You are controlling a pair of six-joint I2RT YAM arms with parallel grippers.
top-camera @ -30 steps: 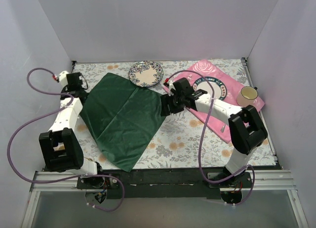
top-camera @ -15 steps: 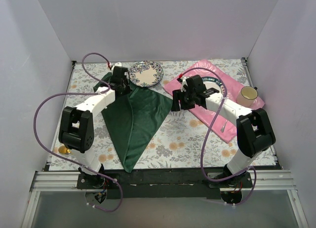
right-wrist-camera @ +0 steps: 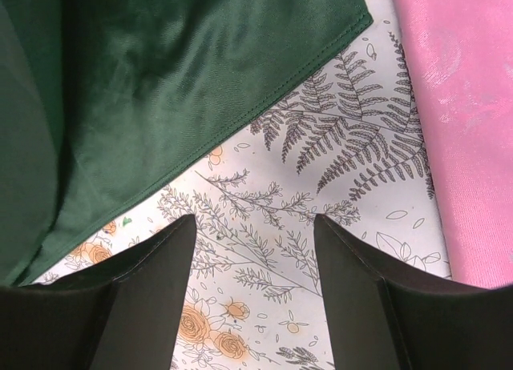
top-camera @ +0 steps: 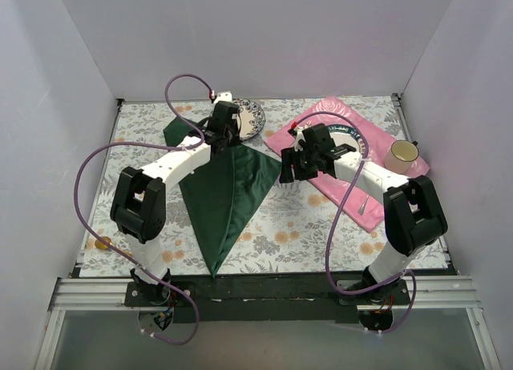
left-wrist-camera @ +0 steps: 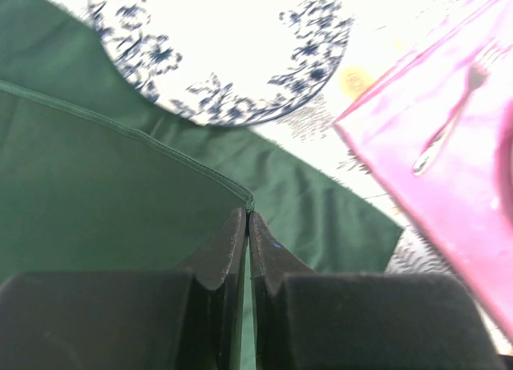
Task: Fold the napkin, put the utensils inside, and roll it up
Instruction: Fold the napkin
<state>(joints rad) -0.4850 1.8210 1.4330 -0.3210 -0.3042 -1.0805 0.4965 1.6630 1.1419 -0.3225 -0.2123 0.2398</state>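
Observation:
The dark green napkin (top-camera: pixel 228 194) lies on the flowered tablecloth, folded over into a long triangle that points at the near edge. My left gripper (top-camera: pixel 225 136) is shut on a hemmed corner of the napkin (left-wrist-camera: pixel 120 178), its fingertips (left-wrist-camera: pixel 236 226) pinching the cloth just in front of a plate. My right gripper (top-camera: pixel 286 171) hovers open over bare tablecloth, just right of the napkin's right corner (right-wrist-camera: pixel 160 90), with nothing between its fingers (right-wrist-camera: pixel 168 250). A small gold-coloured piece (top-camera: pixel 101 243), perhaps one of the utensils, lies at the table's left edge; it is too small to tell.
A blue-patterned plate (top-camera: pixel 250 118) sits at the back, partly behind the left arm. The pink rose-patterned placemat (top-camera: pixel 377 190) at right holds a dark-rimmed plate (top-camera: pixel 346 142), a cup (top-camera: pixel 401 155) and a silver fork (left-wrist-camera: pixel 449 122). White walls enclose the table.
My left gripper has carried a napkin corner from the far left across toward the plate, folding the cloth over itself. My right gripper shifted slightly right, then held still.

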